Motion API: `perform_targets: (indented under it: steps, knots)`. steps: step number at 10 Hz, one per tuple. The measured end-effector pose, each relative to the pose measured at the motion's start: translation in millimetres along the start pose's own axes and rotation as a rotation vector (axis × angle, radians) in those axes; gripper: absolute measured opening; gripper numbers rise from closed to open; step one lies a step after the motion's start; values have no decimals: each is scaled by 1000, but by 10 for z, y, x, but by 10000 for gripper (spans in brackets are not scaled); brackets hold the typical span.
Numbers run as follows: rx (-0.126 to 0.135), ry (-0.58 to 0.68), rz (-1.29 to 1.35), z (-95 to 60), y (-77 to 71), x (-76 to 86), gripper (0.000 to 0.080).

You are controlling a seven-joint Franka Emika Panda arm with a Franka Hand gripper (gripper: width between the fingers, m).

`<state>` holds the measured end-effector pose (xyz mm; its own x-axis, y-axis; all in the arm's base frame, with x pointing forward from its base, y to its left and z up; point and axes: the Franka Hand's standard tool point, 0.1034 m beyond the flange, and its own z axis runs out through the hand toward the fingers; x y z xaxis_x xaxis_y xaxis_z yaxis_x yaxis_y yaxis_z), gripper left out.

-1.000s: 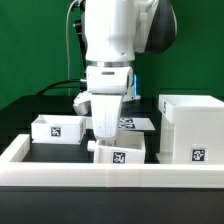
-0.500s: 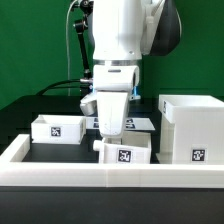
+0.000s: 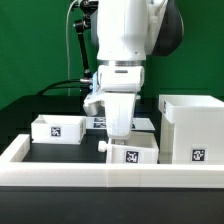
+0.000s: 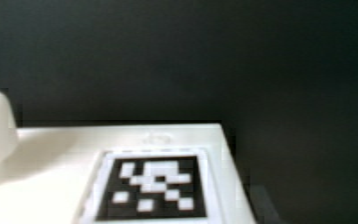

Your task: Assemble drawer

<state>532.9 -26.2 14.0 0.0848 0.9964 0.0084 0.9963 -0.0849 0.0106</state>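
The low white rim of the black table runs nearest my exterior camera. Just behind it sits the near tray, small, white and open-topped. A black-and-white square tag is on its front wall, with print too small for me to read.

The white arm stands upright, wrist pointing straight down, and its lower end meets that tray's left end. The jaws are gripping the tray there.

My wrist camera shows only a blurred white surface carrying a square tag, against the black table.

On the exterior view's right stands the large boxy housing, tagged low on its front. Farther back on the exterior view's left sits the second tray, also tagged. I cannot see inside any of them. The marker board lies flat behind the arm.
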Motion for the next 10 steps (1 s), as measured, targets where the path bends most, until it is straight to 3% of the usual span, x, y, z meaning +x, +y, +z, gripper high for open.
perform_targets:
  steps: [6,8,10]
  knots:
    - [4,9,-38,27,-14,8,41]
    - [3,29,-55,30,-10,-110,41]
    - [5,33,-51,33,-11,-33,41]
